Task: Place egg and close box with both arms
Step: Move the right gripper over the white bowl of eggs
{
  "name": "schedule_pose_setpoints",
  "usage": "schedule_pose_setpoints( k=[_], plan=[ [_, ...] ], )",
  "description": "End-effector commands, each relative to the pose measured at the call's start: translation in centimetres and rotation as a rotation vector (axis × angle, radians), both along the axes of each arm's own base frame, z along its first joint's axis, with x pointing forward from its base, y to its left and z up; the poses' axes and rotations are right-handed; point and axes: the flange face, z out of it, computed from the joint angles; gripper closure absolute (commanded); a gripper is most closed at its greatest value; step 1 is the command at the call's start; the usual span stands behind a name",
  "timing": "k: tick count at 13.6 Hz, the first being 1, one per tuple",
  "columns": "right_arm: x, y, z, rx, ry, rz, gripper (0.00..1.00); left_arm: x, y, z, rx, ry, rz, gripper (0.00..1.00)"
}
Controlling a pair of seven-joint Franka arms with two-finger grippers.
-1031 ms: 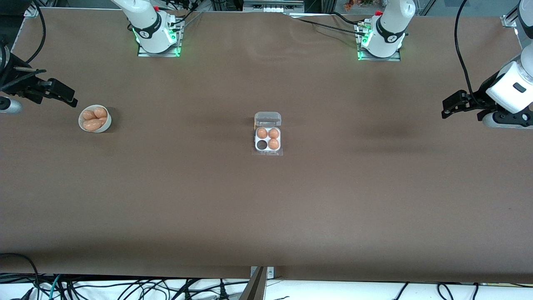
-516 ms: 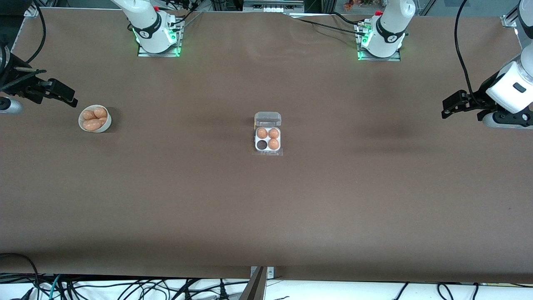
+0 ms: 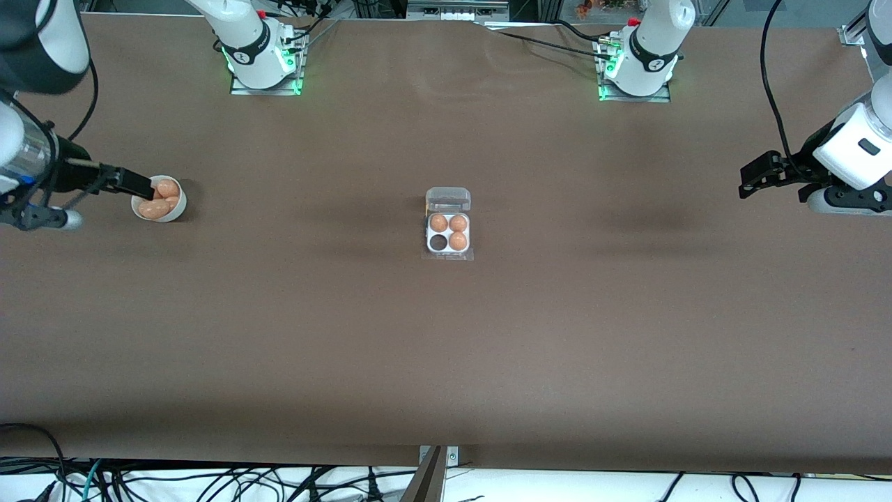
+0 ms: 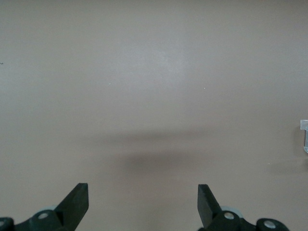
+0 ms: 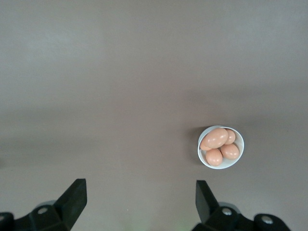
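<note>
The box point(image 3: 448, 240) sits mid-table with its clear lid point(image 3: 448, 199) open. Three eggs point(image 3: 458, 223) fill its cells; the cell nearest the front camera toward the right arm's end point(image 3: 438, 242) is empty. Several more eggs point(image 3: 167, 188) lie in a round white bowl point(image 3: 169, 215) toward the right arm's end. My right gripper point(image 3: 139, 187) is open and empty in the air by the bowl's edge. In the right wrist view the bowl point(image 5: 221, 166) lies off to one side of the open gripper point(image 5: 139, 197). My left gripper point(image 3: 747, 180) waits open and empty at the left arm's end.
The left wrist view shows bare brown table under the open gripper point(image 4: 143, 199), with a sliver of the box point(image 4: 304, 137) at the frame edge. The arm bases point(image 3: 263, 63) stand along the table edge farthest from the front camera. Cables hang past the nearest edge.
My right arm has swung in toward the bowl; its gripper now overlaps the bowl's edge in the front view. The left arm, box and bowl have not moved.
</note>
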Motion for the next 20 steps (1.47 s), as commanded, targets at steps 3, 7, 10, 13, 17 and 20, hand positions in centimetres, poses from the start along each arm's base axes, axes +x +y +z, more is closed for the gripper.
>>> schedule_pose_setpoints(
  k=[3,7,10,13,17,20],
  plan=[
    [1.7,-4.8,-5.0,-0.036,0.048,-0.175,0.0,-0.3,0.0,0.2,-0.024,0.005,0.007,0.0],
    [2.5,-6.2,-8.2,-0.136,0.033,-0.329,0.0,-0.3,0.0,0.2,-0.024,0.005,0.007,0.0],
    [2.1,-6.9,-10.0,-0.153,0.022,-0.414,0.0,-0.2,0.0,0.1,-0.024,0.006,0.005,0.0],
    [0.3,-7.5,-12.4,-0.15,-0.023,-0.471,0.0,-0.2,0.0,0.1,-0.024,0.007,0.007,0.0],
    [-4.5,-9.3,-17.8,-0.124,-0.115,-0.507,0.0,-0.2,0.0,0.1,-0.024,0.007,0.007,0.0],
    [-6.3,-11.0,-21.0,-0.124,-0.151,-0.534,0.0,-0.2,0.0,0.1,-0.024,0.007,0.007,0.0]
  ],
)
